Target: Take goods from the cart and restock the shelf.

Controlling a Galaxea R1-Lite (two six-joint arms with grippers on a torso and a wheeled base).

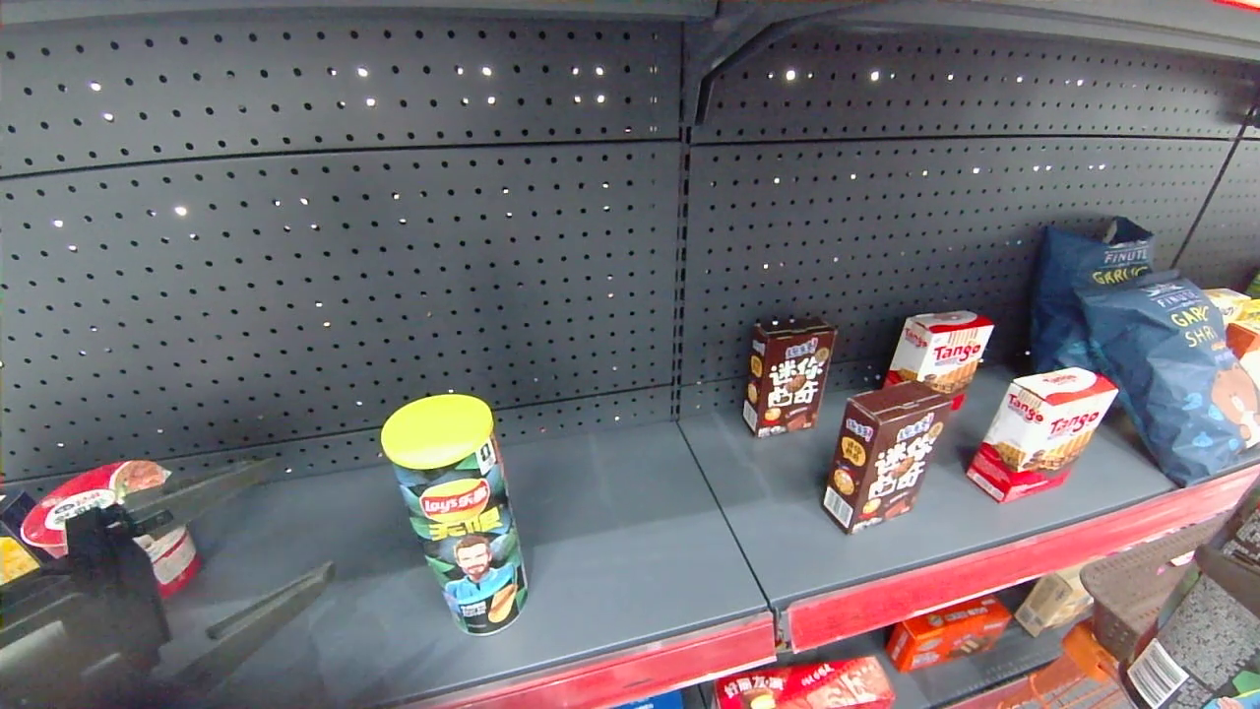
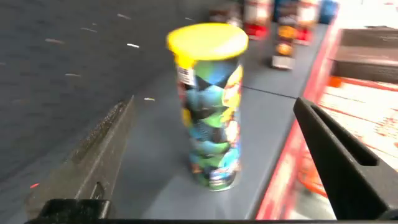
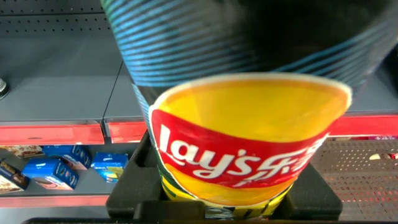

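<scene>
1. One chip can (image 1: 455,512) stands upright on the shelf (image 1: 630,532), yellow lid on top, long axis vertical, looking already stocked.
2. Left gripper (image 1: 298,515): jaws spread wide and empty. The can sits straight ahead of them, near but clear of both.
3. That makes the left arm the nearer one. A straight push forward would bracket the can across its width.
4. Right gripper (image 3: 224,155): a second can (image 3: 242,143) hangs right against it, and I'd judge the jaws clamped on its body.
5. Beyond those jaws lies bare shelf deck, likely this can's landing spot.
6. Well off toward the right arm's side, brown boxes (image 1: 881,458) stand on the deck.
</scene>
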